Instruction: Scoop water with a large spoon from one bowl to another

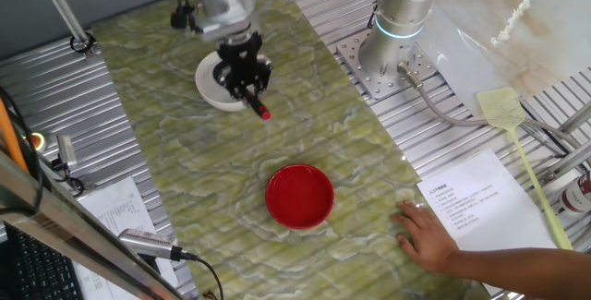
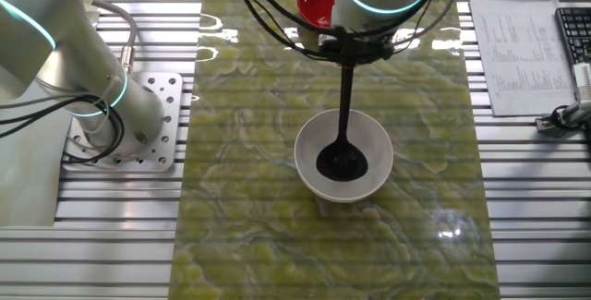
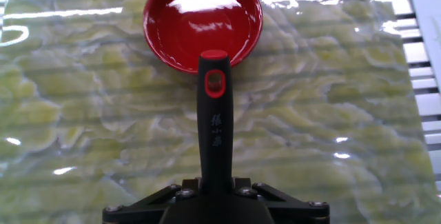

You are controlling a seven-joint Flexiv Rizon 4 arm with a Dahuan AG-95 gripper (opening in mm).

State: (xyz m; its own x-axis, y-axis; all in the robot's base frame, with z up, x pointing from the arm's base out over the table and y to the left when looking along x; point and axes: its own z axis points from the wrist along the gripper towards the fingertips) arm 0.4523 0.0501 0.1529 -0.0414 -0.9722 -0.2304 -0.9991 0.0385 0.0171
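Note:
My gripper (image 1: 247,77) is shut on the handle of the black ladle (image 2: 343,106), above the white bowl (image 1: 209,90). In the other fixed view the ladle's round scoop (image 2: 342,162) rests inside the white bowl (image 2: 369,148), with the handle rising to the gripper (image 2: 349,53). The handle's red tip (image 1: 263,112) points toward the red bowl (image 1: 299,196). In the hand view the handle (image 3: 214,127) runs up from the gripper (image 3: 215,195) and its red tip (image 3: 215,80) overlaps the near rim of the red bowl (image 3: 186,27). Water cannot be made out.
A person's hand (image 1: 427,234) rests on the mat's front right edge beside a printed sheet (image 1: 476,208). A yellow fly swatter (image 1: 517,143) lies at the right. A second arm's base (image 1: 395,55) stands on a metal plate at the back right.

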